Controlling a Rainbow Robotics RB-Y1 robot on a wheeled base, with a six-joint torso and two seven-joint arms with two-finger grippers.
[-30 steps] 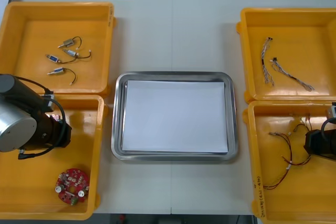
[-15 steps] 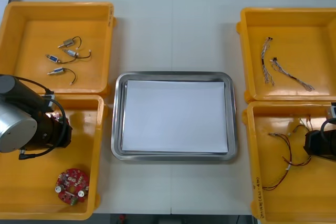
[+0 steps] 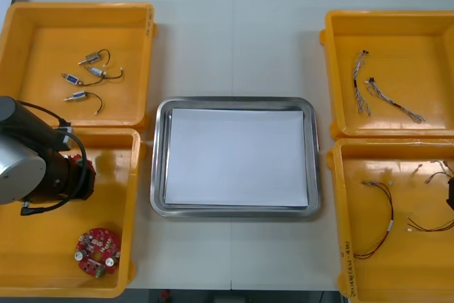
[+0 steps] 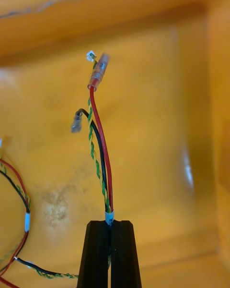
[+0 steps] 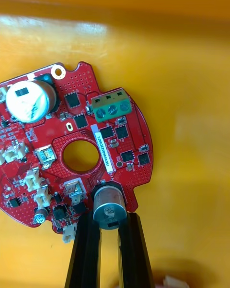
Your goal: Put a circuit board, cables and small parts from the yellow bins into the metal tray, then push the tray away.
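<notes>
Aim for the white inside of the metal tray (image 3: pixel 234 102) at the middle of the surface (image 3: pixel 234 40). Start from the yellow bin (image 3: pixel 335 232) at the surface's near right corner. Keep the right pincer (image 4: pixel 110 223) clenched hard on the red and yellow cable (image 4: pixel 106 192), gripped just below its white band. Lift high enough to carry the loose connectors over the bin wall without hooking the other cable (image 3: pixel 391 207) lying on the bin floor. Travel slowly toward the tray, lower, then release. Leave the left pincer (image 5: pixel 109 216) by the circuit board (image 3: pixel 98 251) in the second yellow bin (image 3: pixel 42 260), near left corner; it is closing there.

Against a second ago, note the right pincer drawn back toward the surface's right edge, with its cable pulled free of the other. Note the left arm nudged slightly upward. Count board and tray as unmoved.
</notes>
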